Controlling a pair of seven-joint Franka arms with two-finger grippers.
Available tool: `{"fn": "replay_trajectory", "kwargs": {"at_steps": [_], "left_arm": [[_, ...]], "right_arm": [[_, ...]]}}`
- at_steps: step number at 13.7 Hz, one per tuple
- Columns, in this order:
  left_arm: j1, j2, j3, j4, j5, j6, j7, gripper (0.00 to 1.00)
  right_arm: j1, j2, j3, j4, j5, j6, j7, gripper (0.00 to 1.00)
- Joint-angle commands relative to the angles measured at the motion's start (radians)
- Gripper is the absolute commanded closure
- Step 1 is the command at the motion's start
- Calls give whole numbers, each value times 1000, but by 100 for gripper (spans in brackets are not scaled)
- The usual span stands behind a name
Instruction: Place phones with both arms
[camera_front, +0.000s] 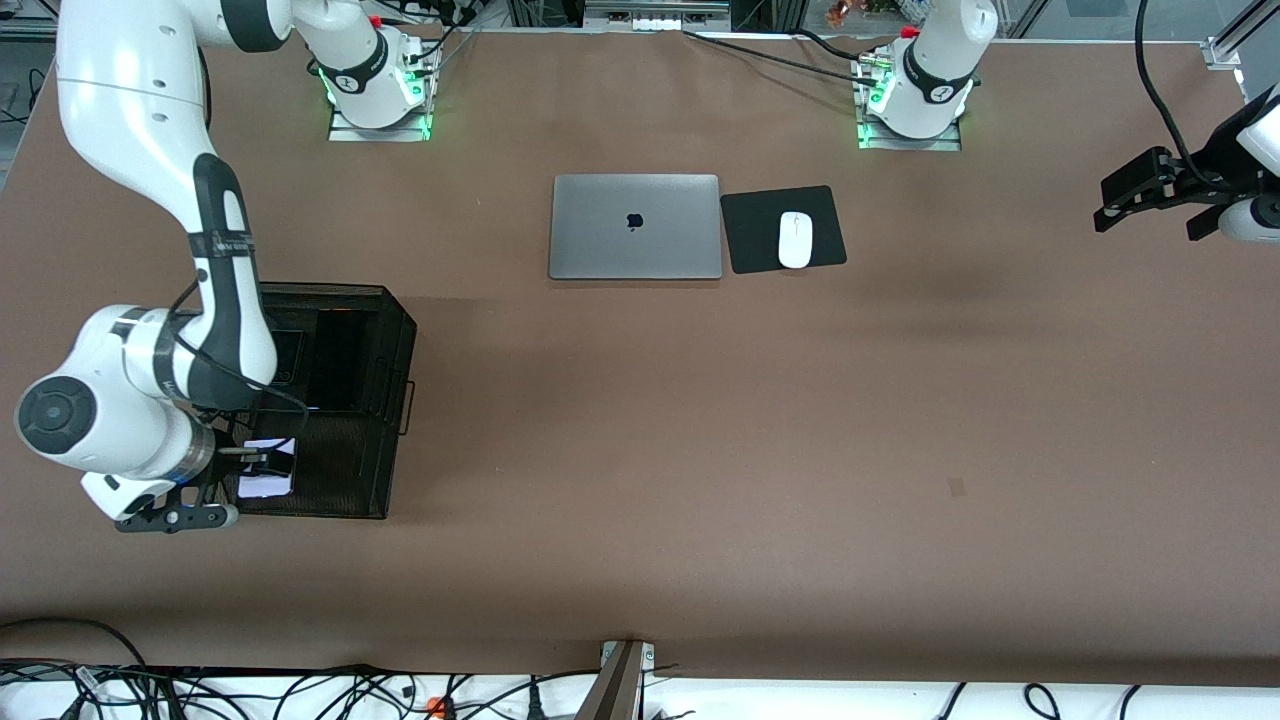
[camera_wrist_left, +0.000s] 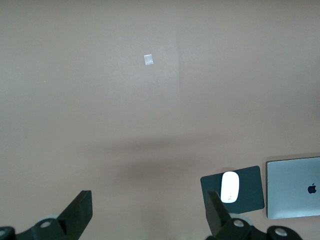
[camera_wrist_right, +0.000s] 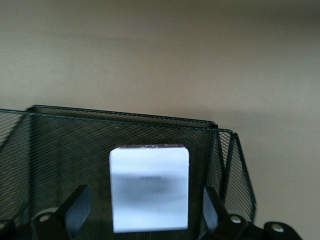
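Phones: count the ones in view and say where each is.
3 visible. A white squarish phone lies in the black mesh basket, in the compartment nearest the front camera, under the open right gripper. Two dark phones lie one compartment farther. The arm may hide others.

left end effector (camera_wrist_left: 150, 220) spread over table (camera_wrist_left: 100, 125) | mouse (camera_wrist_left: 229, 186) on pad (camera_wrist_left: 250, 187) | laptop (camera_wrist_left: 292, 187) beside

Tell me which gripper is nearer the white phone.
Right. The right gripper is open directly over the white phone in the black mesh basket; the left gripper waits open at the left arm's end of the table.
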Motion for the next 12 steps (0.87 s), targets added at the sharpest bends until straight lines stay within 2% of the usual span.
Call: {"fn": "replay_trajectory", "kwargs": {"at_steps": [1,4,7,9,12], "left_arm": [[5,-9,-3,-3,-14,-11,-11,0],[5,-10,-1,-3,-16,-13,-9,0],[5,-10,0,-3,-16,-13,-9,0],[5,-9,0,-3,-16,-13,-9,0],[5,-10,0,-3,-16,-13,-9,0]], "right_arm": [[-9,-48,13,80,11,-162,-9,0],[-1,-152,14,94,12,-332,1,0],[7,-307,22,70,14,-554,87,0],[36,-432,23,-22,5,-589,112,0],[73,-618,23,-241,-15,-532,144,0]]}}
